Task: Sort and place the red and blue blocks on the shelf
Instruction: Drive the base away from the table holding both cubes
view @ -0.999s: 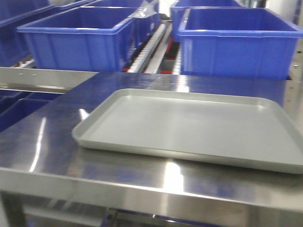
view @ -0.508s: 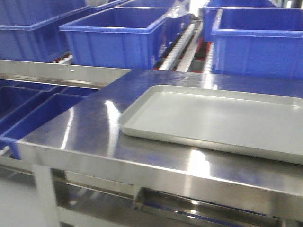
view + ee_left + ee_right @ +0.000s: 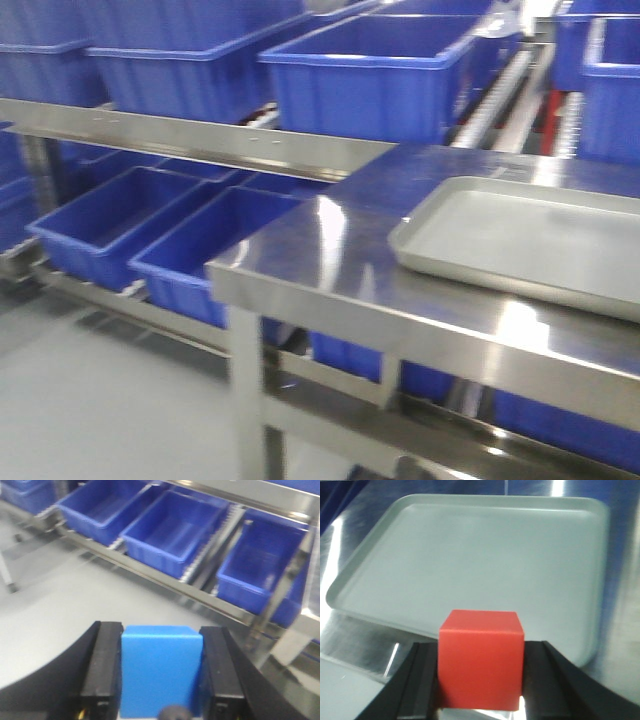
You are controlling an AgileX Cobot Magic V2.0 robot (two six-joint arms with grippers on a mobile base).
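Blue block (image 3: pixel 161 675) and red block (image 3: pixel 481 672): where are they?

— Each is clamped. The left gripper (image 3: pixel 161 627) has its jaws closed on the blue block, out past the grey tray (image 3: pixel 520 245) and off the surface (image 3: pixel 330 250), above bare floor (image 3: pixel 75 600). The right gripper (image 3: pixel 481 645) has its jaws closed on the red block, above the tray's near rim.

What can go wrong from here?

— If the blue block slips, it falls to the floor, not onto the tray. Smooth faces gripped from two sides only make that likely under a jolt. When you reach for the shelf (image 3: pixel 300 150), its front edge and the crates (image 3: pixel 370 80) beyond the tray can catch a low jaw. Setting a block inside a crate, or swapping the colours' places, would spoil the sort.

What is hidden?

— Neither arm appears in the front view, which is blurred. Both wrist views hide the contact faces. You cannot judge height above the tray from the wrist view alone. No marked spot for either colour shows on the shelf.
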